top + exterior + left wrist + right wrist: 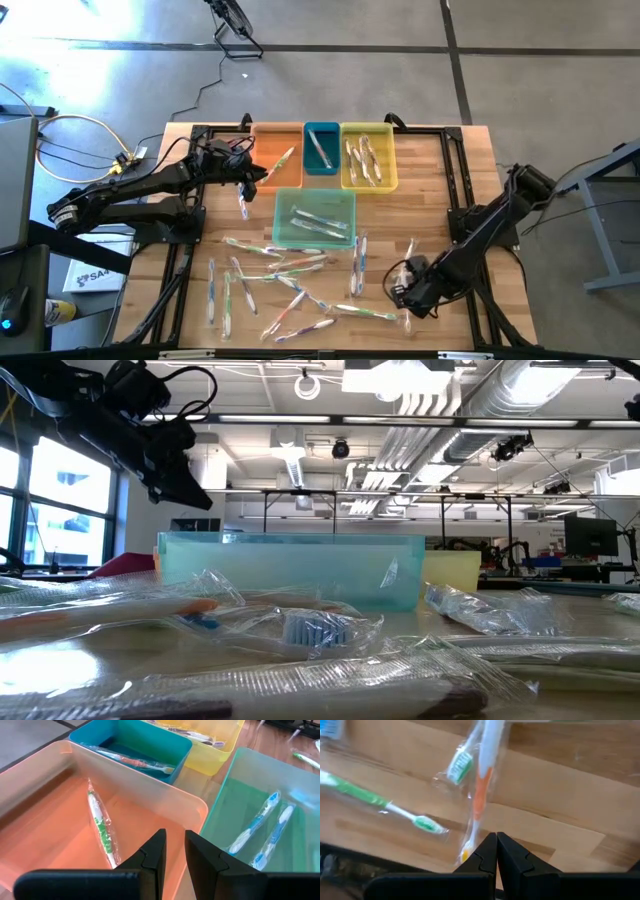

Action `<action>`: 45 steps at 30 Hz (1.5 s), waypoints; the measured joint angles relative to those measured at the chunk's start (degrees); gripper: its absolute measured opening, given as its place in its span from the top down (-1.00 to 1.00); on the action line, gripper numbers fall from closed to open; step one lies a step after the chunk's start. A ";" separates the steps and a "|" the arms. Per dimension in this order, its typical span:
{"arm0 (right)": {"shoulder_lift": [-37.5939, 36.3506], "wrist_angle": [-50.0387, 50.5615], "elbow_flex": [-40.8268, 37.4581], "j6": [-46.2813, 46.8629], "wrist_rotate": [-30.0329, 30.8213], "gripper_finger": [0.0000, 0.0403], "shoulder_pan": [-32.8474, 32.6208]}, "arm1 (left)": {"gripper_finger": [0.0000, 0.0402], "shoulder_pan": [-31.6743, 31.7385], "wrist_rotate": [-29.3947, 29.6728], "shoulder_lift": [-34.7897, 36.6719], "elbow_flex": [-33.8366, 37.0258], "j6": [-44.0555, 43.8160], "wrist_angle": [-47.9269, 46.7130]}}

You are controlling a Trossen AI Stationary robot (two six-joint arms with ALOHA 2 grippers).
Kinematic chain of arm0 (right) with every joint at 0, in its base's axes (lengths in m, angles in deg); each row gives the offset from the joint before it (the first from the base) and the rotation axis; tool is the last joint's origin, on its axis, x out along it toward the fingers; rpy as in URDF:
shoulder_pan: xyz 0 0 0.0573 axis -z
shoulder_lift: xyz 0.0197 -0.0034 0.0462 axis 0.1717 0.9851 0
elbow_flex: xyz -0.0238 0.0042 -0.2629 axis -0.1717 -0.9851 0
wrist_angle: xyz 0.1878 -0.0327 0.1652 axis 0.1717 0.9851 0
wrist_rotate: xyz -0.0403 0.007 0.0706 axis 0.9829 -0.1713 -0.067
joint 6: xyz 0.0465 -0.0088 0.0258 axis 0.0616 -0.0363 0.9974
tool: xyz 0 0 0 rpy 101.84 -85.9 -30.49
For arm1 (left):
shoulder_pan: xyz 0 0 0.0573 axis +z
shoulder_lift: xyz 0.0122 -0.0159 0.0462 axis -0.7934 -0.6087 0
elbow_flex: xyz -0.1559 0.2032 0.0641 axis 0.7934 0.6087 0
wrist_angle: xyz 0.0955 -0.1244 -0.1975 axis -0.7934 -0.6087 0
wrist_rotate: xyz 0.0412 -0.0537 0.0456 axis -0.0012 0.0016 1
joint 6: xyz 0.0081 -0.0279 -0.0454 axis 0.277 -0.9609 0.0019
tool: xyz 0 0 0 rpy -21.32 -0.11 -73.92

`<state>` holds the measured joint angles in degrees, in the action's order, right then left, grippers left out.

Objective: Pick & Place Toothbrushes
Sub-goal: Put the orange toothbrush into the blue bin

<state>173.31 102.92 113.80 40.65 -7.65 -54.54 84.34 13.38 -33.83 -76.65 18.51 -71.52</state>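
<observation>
- Wooden table [430, 190] carries four plastic bins; wrapped toothbrushes [290, 285] lie scattered in front.
- Left gripper [173, 851], narrowly parted and empty, hovers over the orange bin [50, 795], where its wrist view shows a green brush [102, 831].
- Right gripper [496, 845], closed and empty, hovers over an orange toothbrush [481, 790].

Bins crowd the far middle of the table [455, 175]: orange bin [277, 152], blue bin [321, 147] and yellow bin [368, 156] in a touching row, green bin [314, 218] just in front. No way between them.

Near half littered with wrapped toothbrushes [290, 275], some overlapping; plenty of bare wood among them.

Left gripper [262, 175] over the orange bin's near edge. Right gripper [398, 290] low at the near right.

Open wood along the right side, beside the yellow bin.
</observation>
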 joint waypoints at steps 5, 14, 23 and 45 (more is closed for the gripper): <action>2.01 -0.51 -0.04 -0.04 -0.31 0.98 0.01 | 0.66 0.01 0.02 0.00 0.00 0.00 -0.02; 2.46 -2.58 -0.02 -0.15 0.52 0.77 0.01 | 0.66 0.02 0.06 0.00 0.00 0.00 -0.02; 4.57 -2.73 -0.04 -0.20 3.74 0.40 0.01 | 0.66 0.00 0.09 0.00 0.00 0.00 -0.02; 4.73 -4.50 -0.01 -0.20 7.58 0.37 -0.01 | 0.66 0.01 0.26 -0.01 0.00 0.02 -0.04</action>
<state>178.04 98.42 113.79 40.45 -0.07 -54.56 84.35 13.64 -33.83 -76.65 18.53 -71.56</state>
